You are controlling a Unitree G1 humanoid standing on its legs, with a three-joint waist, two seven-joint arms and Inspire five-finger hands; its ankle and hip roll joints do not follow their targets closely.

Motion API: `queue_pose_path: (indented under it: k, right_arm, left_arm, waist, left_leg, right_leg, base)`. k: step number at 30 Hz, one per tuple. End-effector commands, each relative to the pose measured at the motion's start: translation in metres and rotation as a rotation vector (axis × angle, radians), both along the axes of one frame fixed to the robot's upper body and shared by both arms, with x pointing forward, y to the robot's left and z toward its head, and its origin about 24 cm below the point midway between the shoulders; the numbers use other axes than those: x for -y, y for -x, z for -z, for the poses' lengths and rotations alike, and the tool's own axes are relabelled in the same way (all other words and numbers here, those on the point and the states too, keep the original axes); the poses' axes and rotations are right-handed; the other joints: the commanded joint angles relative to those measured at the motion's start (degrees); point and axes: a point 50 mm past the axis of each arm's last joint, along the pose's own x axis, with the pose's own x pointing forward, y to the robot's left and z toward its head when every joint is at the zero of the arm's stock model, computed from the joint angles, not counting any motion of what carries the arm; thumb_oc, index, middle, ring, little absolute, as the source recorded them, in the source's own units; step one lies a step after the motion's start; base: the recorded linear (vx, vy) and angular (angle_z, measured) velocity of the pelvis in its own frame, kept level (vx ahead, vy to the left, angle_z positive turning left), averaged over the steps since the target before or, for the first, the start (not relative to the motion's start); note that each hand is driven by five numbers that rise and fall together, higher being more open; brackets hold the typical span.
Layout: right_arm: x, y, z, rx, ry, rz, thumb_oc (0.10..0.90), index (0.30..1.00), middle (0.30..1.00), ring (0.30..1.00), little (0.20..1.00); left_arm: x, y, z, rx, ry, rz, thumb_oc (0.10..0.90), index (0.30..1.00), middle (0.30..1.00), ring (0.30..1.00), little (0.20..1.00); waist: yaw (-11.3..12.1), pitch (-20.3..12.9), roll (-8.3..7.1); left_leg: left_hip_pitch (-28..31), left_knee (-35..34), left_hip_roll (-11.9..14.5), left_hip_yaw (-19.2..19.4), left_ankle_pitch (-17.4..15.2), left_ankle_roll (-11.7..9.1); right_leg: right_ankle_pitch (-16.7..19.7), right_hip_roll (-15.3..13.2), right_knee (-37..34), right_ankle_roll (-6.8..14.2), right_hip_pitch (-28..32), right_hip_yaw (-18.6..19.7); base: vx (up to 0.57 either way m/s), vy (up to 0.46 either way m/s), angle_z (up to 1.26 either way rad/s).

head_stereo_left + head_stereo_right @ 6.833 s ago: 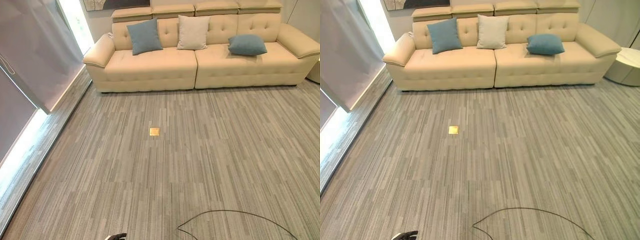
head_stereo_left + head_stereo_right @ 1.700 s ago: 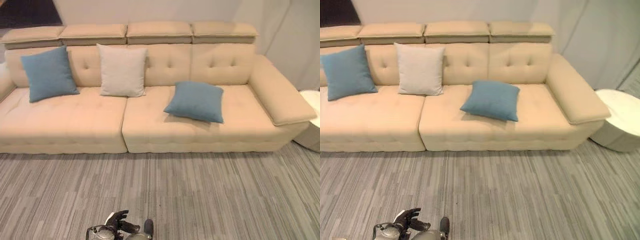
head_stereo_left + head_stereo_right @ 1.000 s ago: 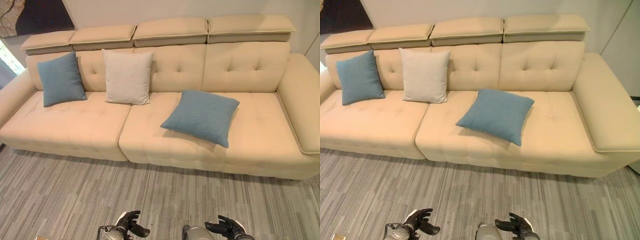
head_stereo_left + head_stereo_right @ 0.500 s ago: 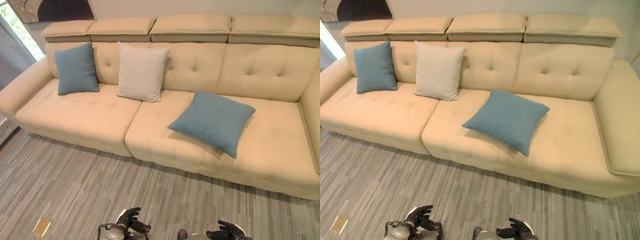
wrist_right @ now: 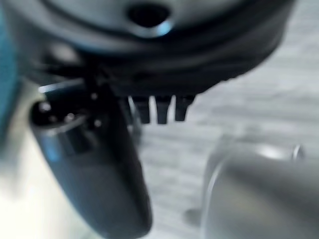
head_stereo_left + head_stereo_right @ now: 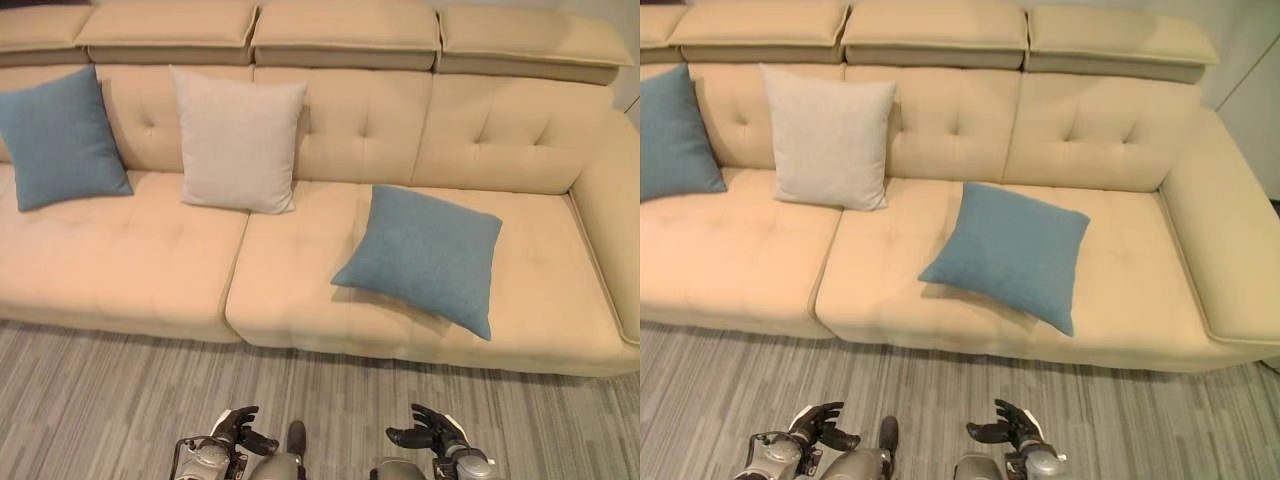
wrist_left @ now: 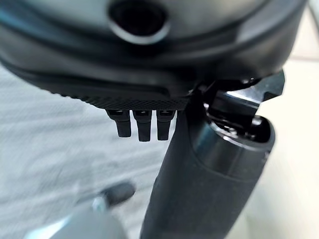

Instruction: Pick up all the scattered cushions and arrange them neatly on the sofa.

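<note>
Cushion [image 6: 424, 254], blue, lay flat and skewed on sofa [image 6: 300, 290] seat, ahead and slightly right of both hands. Right hand [image 6: 432, 432] nearer; left hand [image 6: 234, 432] further; both low over floor, loosely spread, holding nothing.

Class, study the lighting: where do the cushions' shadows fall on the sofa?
Left eye view: the flat blue cushion throws a soft shadow on the seat along its front edge. Right eye view: the pale cushion shades the backrest on its right side.
</note>
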Motion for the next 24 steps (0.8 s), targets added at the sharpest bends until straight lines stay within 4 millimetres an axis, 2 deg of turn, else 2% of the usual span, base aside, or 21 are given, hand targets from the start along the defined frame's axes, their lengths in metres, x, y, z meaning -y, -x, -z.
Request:
queue_pose_path:
  k: [1, 2, 3, 4, 5, 6, 9, 10, 12, 14, 16, 18, 20, 22, 23, 24]
  right_arm:
    - [0.004, -0.026, -0.022, 0.147, 0.003, -0.024, 0.800, 0.900, 0.900, 0.900, 0.900]
    - [0.004, -0.025, -0.022, 0.147, 0.004, -0.025, 0.800, 0.900, 0.900, 0.900, 0.900]
    - [0.001, -0.028, -0.025, 0.165, 0.006, -0.044, 0.800, 0.900, 0.900, 0.900, 0.900]
    - [0.000, -0.028, -0.025, 0.171, 0.003, -0.052, 0.800, 0.900, 0.900, 0.900, 0.900]
    - [0.000, -0.028, -0.025, 0.170, 0.004, -0.052, 0.800, 0.900, 0.900, 0.900, 0.900]
    - [-0.001, -0.026, -0.025, 0.171, 0.003, -0.058, 0.800, 0.900, 0.900, 0.900, 0.900]
    - [0.001, -0.024, -0.024, 0.159, 0.006, -0.059, 0.800, 0.900, 0.900, 0.900, 0.900]
    - [0.005, -0.016, -0.021, 0.144, 0.005, -0.036, 0.800, 0.900, 0.900, 0.900, 0.900]
    - [0.012, -0.016, -0.022, 0.152, 0.011, -0.011, 0.800, 0.900, 0.900, 0.900, 0.900]
    - [0.019, -0.020, -0.029, 0.187, 0.008, 0.020, 0.800, 0.900, 0.900, 0.900, 0.900]
    - [0.026, -0.029, -0.038, 0.239, 0.012, 0.050, 0.800, 0.900, 0.900, 0.900, 0.900]
    - [0.035, -0.037, -0.049, 0.300, 0.018, 0.105, 0.800, 0.900, 0.900, 0.900, 0.900]
    - [0.046, -0.043, -0.062, 0.374, 0.022, 0.169, 0.800, 0.900, 0.900, 0.900, 0.900]
    - [0.059, -0.045, -0.077, 0.455, 0.031, 0.220, 0.800, 0.900, 0.900, 0.900, 0.900]
    - [0.066, -0.043, -0.083, 0.488, 0.031, 0.249, 0.800, 0.900, 0.900, 0.900, 0.900]
    - [0.074, -0.042, -0.087, 0.511, 0.043, 0.282, 0.800, 0.900, 0.900, 0.900, 0.900]
  left_arm:
    - [-0.003, 0.009, 0.001, 0.015, -0.006, -0.019, 0.800, 0.900, 0.900, 0.900, 0.900]
    - [-0.002, 0.009, 0.001, 0.015, -0.005, -0.019, 0.800, 0.900, 0.900, 0.900, 0.900]
    - [0.001, 0.009, 0.002, 0.014, -0.003, -0.013, 0.800, 0.900, 0.900, 0.900, 0.900]
    - [0.003, 0.011, 0.003, 0.007, -0.003, -0.008, 0.800, 0.900, 0.900, 0.900, 0.900]
    - [0.003, 0.011, 0.003, 0.007, -0.002, -0.008, 0.800, 0.900, 0.900, 0.900, 0.900]
    - [0.007, 0.013, 0.005, 0.000, 0.001, -0.005, 0.800, 0.900, 0.900, 0.900, 0.900]
    - [0.010, 0.015, 0.006, -0.011, 0.009, -0.001, 0.800, 0.900, 0.900, 0.900, 0.900]
    - [0.013, 0.017, 0.008, -0.018, 0.011, 0.019, 0.800, 0.900, 0.900, 0.900, 0.900]
    - [0.015, 0.019, 0.009, -0.023, 0.015, 0.022, 0.800, 0.900, 0.900, 0.900, 0.900]
    - [0.017, 0.022, 0.009, -0.021, 0.036, 0.005, 0.800, 0.900, 0.900, 0.900, 0.900]
    - [0.018, 0.018, 0.007, -0.001, 0.042, 0.004, 0.800, 0.900, 0.900, 0.900, 0.900]
    - [0.018, 0.011, 0.003, 0.041, 0.052, 0.004, 0.800, 0.900, 0.900, 0.900, 0.900]
    - [0.014, -0.005, -0.009, 0.145, 0.075, -0.034, 0.800, 0.900, 0.900, 0.900, 0.900]
    - [0.010, -0.024, -0.027, 0.286, 0.110, -0.062, 0.800, 0.900, 0.900, 0.900, 0.900]
    - [0.006, -0.035, -0.042, 0.372, 0.116, -0.046, 0.800, 0.900, 0.900, 0.900, 0.900]
    - [-0.001, -0.045, -0.056, 0.443, 0.107, -0.031, 0.800, 0.900, 0.900, 0.900, 0.900]
  waist:
    - [-0.69, 0.52, -0.69]
    - [-0.70, 0.60, -0.64]
    - [-1.76, 0.78, -0.57]
    - [-2.48, 0.80, -0.60]
    - [-2.47, 0.98, -0.46]
    - [-3.38, 1.02, -0.49]
    - [-4.16, 0.98, -0.07]
    - [-4.51, -0.09, -0.34]
    - [-4.80, -0.90, 0.06]
    - [-5.02, -1.35, 0.77]
    - [-4.46, -0.65, 0.13]
    - [-4.03, 0.01, -0.52]
    - [-3.25, -0.14, -0.65]
    - [-2.50, -0.41, -0.18]
    - [-1.78, -0.42, 0.44]
    - [-0.89, 0.05, 0.65]
  left_leg:
    - [-5.84, 8.63, 1.18, -1.66, -7.17, -2.47]
    - [-5.74, 8.68, 1.22, -1.68, -7.27, -2.48]
    - [-3.76, 7.96, 1.42, -1.55, -8.47, -2.92]
    - [-2.34, 7.46, 1.54, -1.55, -9.16, -3.29]
    - [-2.06, 7.48, 1.68, -1.57, -9.32, -3.32]
    - [0.57, 6.36, 1.91, -1.62, -10.22, -4.03]
    - [2.90, 5.24, 2.49, -1.80, -10.67, -4.50]
    - [3.61, 5.53, 2.34, -2.50, -11.50, -5.16]
    - [3.99, 7.28, 3.58, -4.04, -12.00, -6.29]
    - [1.97, 15.11, 5.80, -6.13, -9.07, -7.64]
    - [-2.14, 25.35, 6.71, -6.89, -3.65, -8.07]
    - [-4.74, 30.93, 6.97, -6.05, -1.61, -7.33]
    - [-6.68, 28.18, 7.37, -4.26, -2.42, -6.90]
    - [-6.95, 20.60, 6.76, -3.54, -4.70, -6.45]
    - [-8.15, 14.83, 6.00, -3.92, -3.92, -6.65]
    - [-9.48, 12.00, 5.44, -4.81, -1.89, -7.26]
  right_leg:
    - [13.28, -1.61, -16.63, 3.19, 0.78, 0.95]
    - [13.24, -1.57, -16.64, 3.18, 0.91, 0.93]
    - [15.65, -2.40, -21.45, 3.82, -1.22, 1.09]
    - [17.14, -2.98, -23.93, 4.23, -2.42, 1.10]
    - [17.10, -2.84, -24.02, 4.21, -2.09, 1.03]
    - [18.98, -4.14, -27.00, 4.90, -3.76, -0.28]
    - [19.64, -4.27, -26.43, 5.43, -4.91, -0.90]
    - [19.34, -4.03, -25.82, 5.21, -3.47, 0.35]
    - [18.19, -2.87, -23.90, 4.33, -3.04, 0.88]
    - [14.75, -0.86, -19.92, 1.97, -1.92, 0.76]
    - [12.97, -0.16, -18.26, 0.01, -0.18, 0.40]
    - [11.39, 0.73, -18.02, -1.41, 1.71, -0.07]
    - [9.99, 1.53, -18.48, -1.55, 3.53, -1.00]
    - [8.65, 2.25, -18.77, -1.06, 4.73, -1.35]
    - [8.04, 2.84, -18.87, -0.89, 5.34, -1.56]
    - [7.75, 3.29, -18.41, -1.01, 5.95, -1.50]
  base:
    - [0.11, -0.056, 0.19]
    - [0.25, -0.140, 0.09]
    - [0.27, -0.141, -0.15]
    - [0.27, -0.141, -0.23]
    - [0.35, -0.185, -0.22]
    - [0.31, -0.188, -0.26]
    - [0.26, -0.186, -0.16]
    - [0.40, -0.324, 0.19]
    - [0.32, -0.313, 0.31]
    - [0.24, -0.305, 0.36]
    - [0.17, -0.270, 0.37]
    - [0.18, -0.237, 0.25]
    - [0.24, -0.151, 0.06]
    - [0.28, -0.014, 0.13]
    - [0.22, 0.029, 0.28]
    - [0.16, 0.038, 0.13]
